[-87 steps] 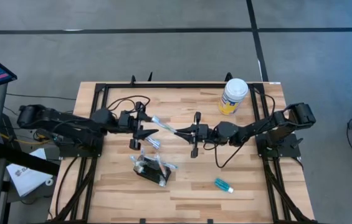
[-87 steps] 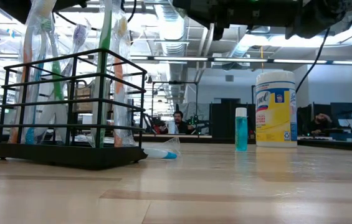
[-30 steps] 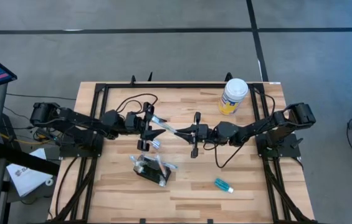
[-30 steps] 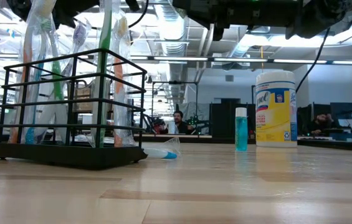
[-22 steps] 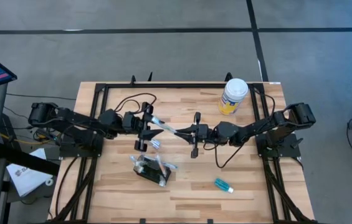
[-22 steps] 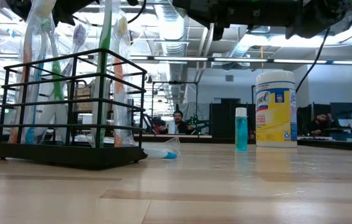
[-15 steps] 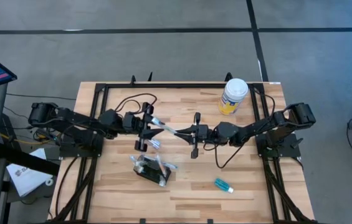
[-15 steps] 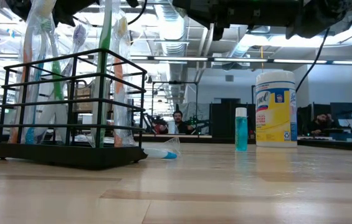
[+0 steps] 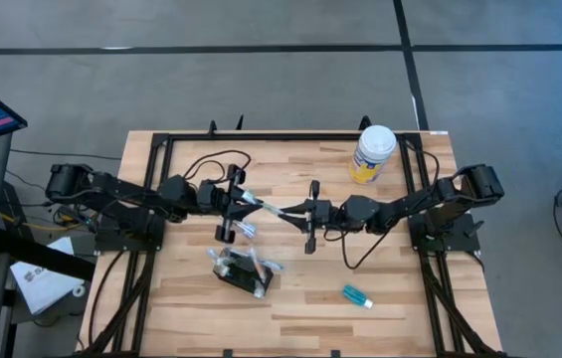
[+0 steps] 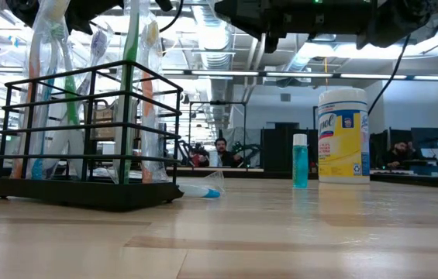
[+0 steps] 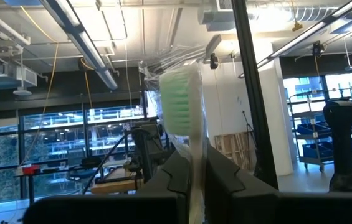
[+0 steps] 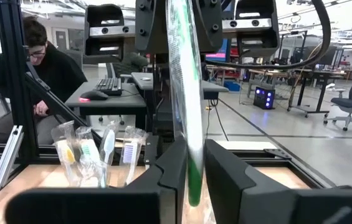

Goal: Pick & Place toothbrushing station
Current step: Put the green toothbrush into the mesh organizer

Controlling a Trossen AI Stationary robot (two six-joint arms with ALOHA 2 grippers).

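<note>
A plastic-wrapped toothbrush [image 9: 269,207] with green bristles hangs over the table's middle, between my two grippers. My left gripper [image 9: 243,202] is shut on its head end [image 11: 182,106]. My right gripper [image 9: 292,211] faces it from the right. Its fingers stand slightly open, close on either side of the green handle end [image 12: 192,186]. The toothbrushing station [image 9: 241,270], a black wire rack [image 10: 87,132], stands on the table near the front. Several wrapped toothbrushes stand upright in it. My left gripper pinches the wrapped toothbrush between its two fingers just below the bristle head [image 11: 194,163]. It comes from the table's left, slanting a little upward. The brush is clear of the table. I cannot tell whether my right gripper touches the handle.
A white-lidded, yellow-labelled canister [image 9: 373,152] stands at the far right. A small teal bottle [image 9: 357,295] stands near the front right. Another wrapped brush [image 10: 201,188] lies on the table beside the rack. A black frame [image 9: 290,136] edges the table.
My left gripper has shut on the toothbrush's head end while my right arm stayed in place. The brush stays lifted between the two grippers.
</note>
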